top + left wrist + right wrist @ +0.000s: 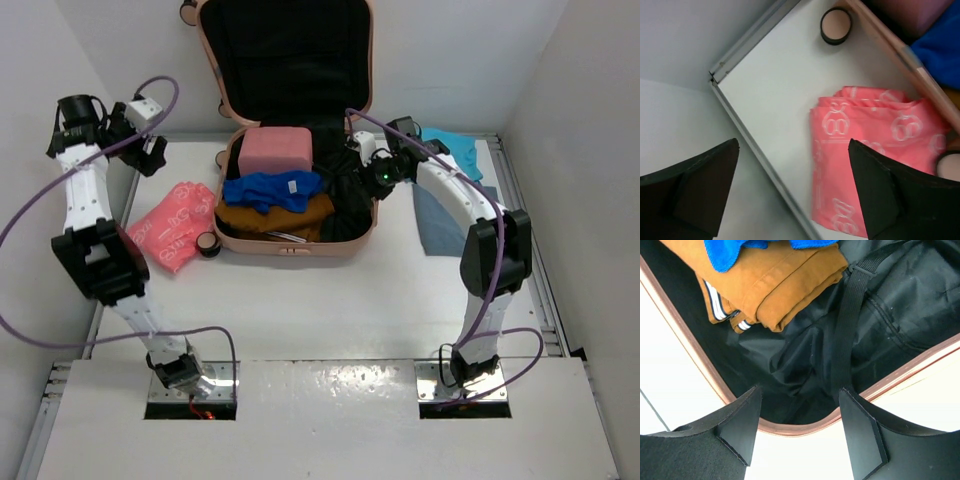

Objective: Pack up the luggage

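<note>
The salmon-pink hard-shell luggage (285, 60) lies open at the far middle of the table (330, 300), lid upright, black lining showing. The right gripper (800, 395) hovers over its right half, jaws apart and empty. The left gripper (792, 145) hangs to its left, wide open and empty.

Before you is a white table (320, 300) boxed in by plain white walls (590, 80), metal rails (548, 300) edging it, under even light.

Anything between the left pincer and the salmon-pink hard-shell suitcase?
Only low things on the white table: a folded coral patterned cloth and a round black-rimmed suitcase wheel, both beside the salmon-pink hard-shell suitcase wall facing the open left pincer.
</note>
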{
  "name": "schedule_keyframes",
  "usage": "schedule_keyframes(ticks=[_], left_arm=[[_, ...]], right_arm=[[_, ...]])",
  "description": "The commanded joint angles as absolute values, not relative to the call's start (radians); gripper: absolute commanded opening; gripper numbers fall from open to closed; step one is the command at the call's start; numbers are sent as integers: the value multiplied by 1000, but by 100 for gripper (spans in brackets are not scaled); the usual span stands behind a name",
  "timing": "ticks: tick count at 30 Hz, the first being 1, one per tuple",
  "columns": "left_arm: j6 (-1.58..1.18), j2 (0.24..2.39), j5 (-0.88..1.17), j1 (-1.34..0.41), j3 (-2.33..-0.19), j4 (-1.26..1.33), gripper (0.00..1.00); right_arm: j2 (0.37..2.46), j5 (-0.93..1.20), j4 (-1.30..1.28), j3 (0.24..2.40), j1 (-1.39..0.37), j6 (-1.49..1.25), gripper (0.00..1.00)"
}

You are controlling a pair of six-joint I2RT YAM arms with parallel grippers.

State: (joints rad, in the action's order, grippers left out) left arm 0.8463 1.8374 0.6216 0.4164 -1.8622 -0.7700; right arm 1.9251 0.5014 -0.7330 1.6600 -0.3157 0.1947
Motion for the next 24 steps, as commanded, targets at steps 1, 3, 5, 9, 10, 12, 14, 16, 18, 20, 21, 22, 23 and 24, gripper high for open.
schedule_keyframes(ticks=[1,3,5,9,10,12,14,16,18,20,21,22,23,24], left_arm=[[856,2041,719,477,-2111,-1024,100],[912,2153,730,500,-2243,-1208,100],[928,2241,721,500,-2327,-1265,100],[1040,2319,634,500,-2284,-1296,100],[1075,2319,621,500,-2228,-1296,100],[1089,2329,609,500,-2189,-1296,100],[1080,2373,609,500,-2180,-1296,100],[1062,2413,609,500,-2216,-1296,100],[1039,2477,609,500,-2249,-1296,100],[1017,2519,609,500,-2284,-1296,100],[1017,2548,589,500,-2284,-1296,100],[1017,2560,571,486,-2284,-1296,100],[1031,2571,549,486,-2275,-1296,100],[1052,2582,523,473,-2249,-1296,100]], right_arm=[[1859,515,-698,1643,-324,195,64],[1852,515,-703,1638,-322,202,64],[1853,515,-706,1637,-322,213,64],[1859,517,-719,1649,-324,219,64],[1862,514,-730,1652,-324,222,64],[1865,509,-732,1655,-324,227,64],[1870,509,-735,1660,-322,227,64],[1874,511,-739,1661,-321,227,64],[1878,509,-745,1674,-324,225,64],[1885,505,-752,1684,-324,225,64],[1884,508,-756,1687,-322,225,64],[1888,505,-762,1692,-322,230,64],[1887,508,-768,1698,-322,232,64],[1894,502,-772,1703,-325,236,64]])
